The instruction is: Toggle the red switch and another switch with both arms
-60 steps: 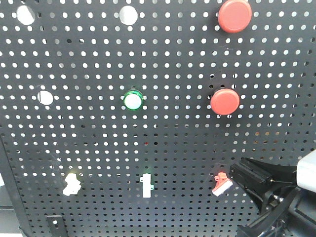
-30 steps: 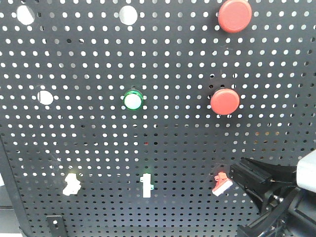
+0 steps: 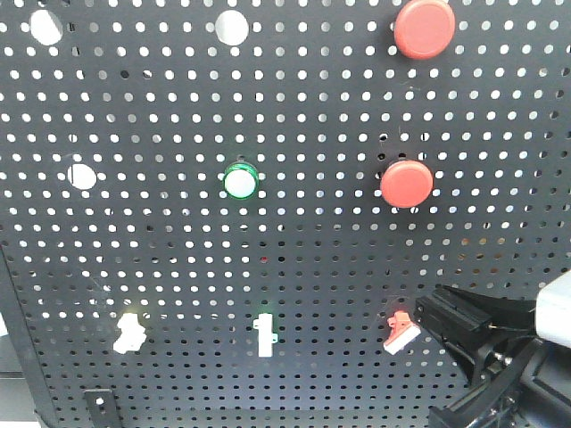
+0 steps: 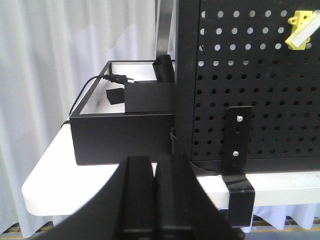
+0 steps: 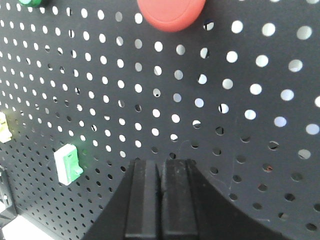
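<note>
- My right claw (image 3: 426, 314) has not moved over the last second: its black fingers are pressed together with nothing between them, tip just beside the red switch (image 3: 401, 331) on its right, touching it or nearly so; I cannot tell which
- In the right wrist view the closed right claw (image 5: 161, 200) points straight at the pegboard (image 5: 240, 150), and the red switch itself is hidden there
- The switch's white lever looks the same as before, so I judge the toggle is not yet done and a short push from my fingertip is what remains
- My left claw (image 4: 155, 200) is also shut and empty, hanging low off the panel's left edge over the white desk (image 4: 60, 185), well apart from the yellow switch (image 4: 300, 27) up at the right
- That second switch is still untouched, so the left arm has the longer approach to make
</note>
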Tool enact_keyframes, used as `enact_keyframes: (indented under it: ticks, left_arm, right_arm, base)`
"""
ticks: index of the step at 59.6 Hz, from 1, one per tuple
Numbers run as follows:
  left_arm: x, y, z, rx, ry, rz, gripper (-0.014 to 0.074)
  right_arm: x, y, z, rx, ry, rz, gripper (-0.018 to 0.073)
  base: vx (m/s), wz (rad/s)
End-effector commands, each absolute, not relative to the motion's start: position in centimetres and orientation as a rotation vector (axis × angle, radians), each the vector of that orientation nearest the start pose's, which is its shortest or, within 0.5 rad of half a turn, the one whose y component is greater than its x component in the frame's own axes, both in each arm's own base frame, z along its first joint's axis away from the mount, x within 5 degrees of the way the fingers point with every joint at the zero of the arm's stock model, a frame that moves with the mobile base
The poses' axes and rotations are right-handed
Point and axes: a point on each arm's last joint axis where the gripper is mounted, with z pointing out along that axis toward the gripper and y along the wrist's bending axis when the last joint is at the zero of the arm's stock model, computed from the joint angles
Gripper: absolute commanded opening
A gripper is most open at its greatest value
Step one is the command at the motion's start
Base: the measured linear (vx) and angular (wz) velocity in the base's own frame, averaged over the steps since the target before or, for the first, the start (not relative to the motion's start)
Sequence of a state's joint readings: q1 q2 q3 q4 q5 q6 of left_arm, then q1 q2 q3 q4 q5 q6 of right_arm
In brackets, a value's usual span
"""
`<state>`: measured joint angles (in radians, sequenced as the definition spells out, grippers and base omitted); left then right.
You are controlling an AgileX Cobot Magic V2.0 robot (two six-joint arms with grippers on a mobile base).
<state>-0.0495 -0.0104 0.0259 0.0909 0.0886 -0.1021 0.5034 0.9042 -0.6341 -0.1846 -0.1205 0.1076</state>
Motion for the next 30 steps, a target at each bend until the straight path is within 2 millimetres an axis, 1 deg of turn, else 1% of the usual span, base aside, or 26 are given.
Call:
enact_keyframes:
  ticks: [1, 5, 9, 13, 17, 23, 24, 30]
  left_arm:
    - [5.6, -0.3, 19.8, 0.018, 1.515, -0.058, 0.0002]
    - [5.6, -0.3, 19.8, 0.018, 1.515, -0.058, 0.0002]
    - [5.6, -0.3, 19.8, 0.018, 1.515, -0.058, 0.0002]
    - [5.6, -0.3, 19.8, 0.018, 1.515, -0.058, 0.0002]
    - [5.6, -0.3, 19.8, 0.018, 1.515, -0.058, 0.0002]
    - [5.6, -0.3, 19.8, 0.018, 1.515, -0.058, 0.0002]
    - [5.6, -0.3, 19.8, 0.018, 1.515, -0.058, 0.0002]
    - [5.6, -0.3, 19.8, 0.018, 1.515, -0.058, 0.0002]
  right_arm:
    - [16.4, 9.2, 35.6, -0.481, 1.440, 0.336, -0.0006]
    - [15.1, 8.3, 35.5, -0.478, 1.410, 0.307, -0.0006]
    - [13.9, 6.8, 35.0, -0.419, 1.396, 0.286, -0.0006]
    - [12.4, 4.8, 34.4, -0.330, 1.377, 0.238, -0.0006]
    - [10.6, 2.9, 33.3, -0.243, 1.351, 0.149, -0.0006]
    - [8.5, 1.2, 30.6, -0.136, 1.335, 0.068, -0.0006]
    - [8.3, 1.0, 29.9, -0.114, 1.342, 0.061, -0.0006]
    - [6.7, 0.4, 27.1, -0.041, 1.321, 0.051, -0.0006]
  base:
    - [0.00, 0.00]
    - [0.00, 0.00]
    - [0.00, 0.00]
    - [0.00, 0.00]
    - [0.00, 0.00]
    - [0.00, 0.00]
    - [0.00, 0.00]
    - [0.00, 0.00]
